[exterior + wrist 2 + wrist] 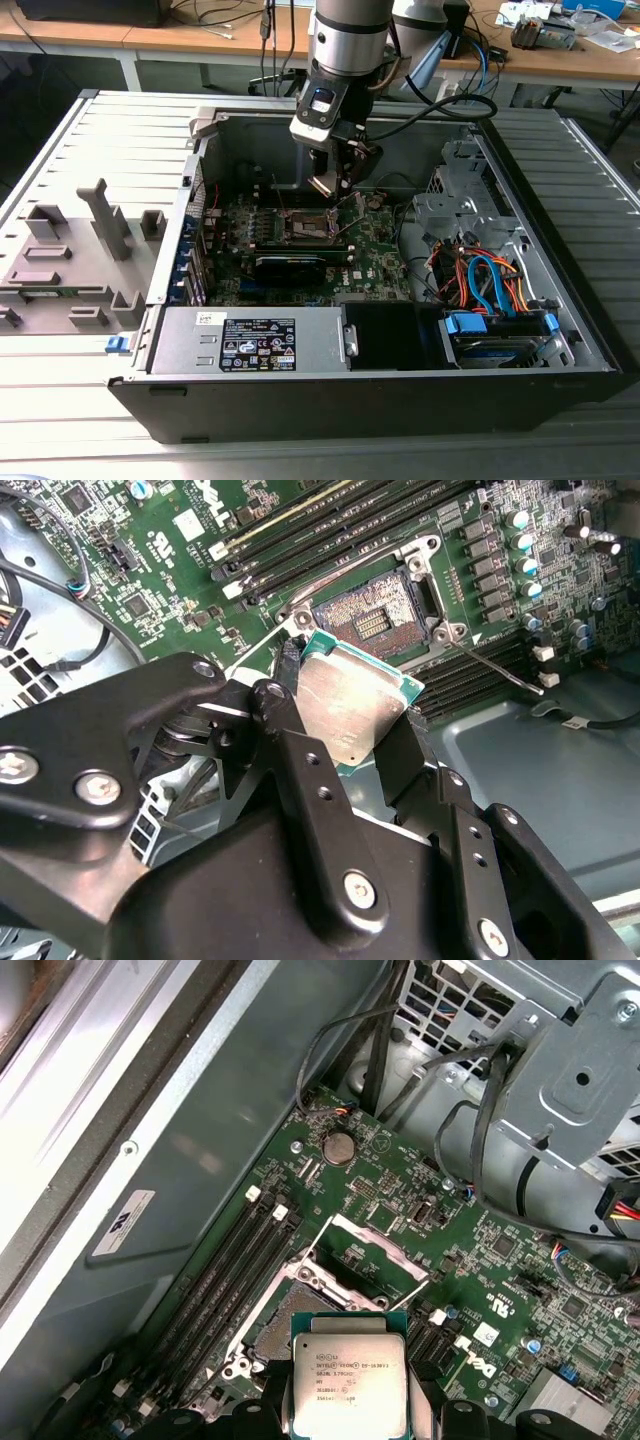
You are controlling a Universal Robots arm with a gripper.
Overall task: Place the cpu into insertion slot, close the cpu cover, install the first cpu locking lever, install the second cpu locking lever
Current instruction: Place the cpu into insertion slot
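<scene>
My gripper [330,186] hangs inside the open computer case, shut on the cpu [350,705], a flat square chip with a pale metal top. In both wrist views the black fingers [288,675] clamp two opposite edges of the chip. The cpu [348,1375] is tilted and held in the air just above and beside the insertion slot [375,620], apart from it. The slot [285,1312] lies bare, its brownish contact field showing. The cpu cover [372,1252] stands swung up at the slot's right edge in the exterior view. A thin locking lever [497,667] sticks out free beside the slot.
Long black memory slots [225,1270] flank the socket on the green board [380,255]. A black card [290,265] lies in front of it. A power supply [250,345], a drive cage with coloured cables [490,285] and case walls surround the board. Grey fixtures [70,260] stand at the exterior view's left.
</scene>
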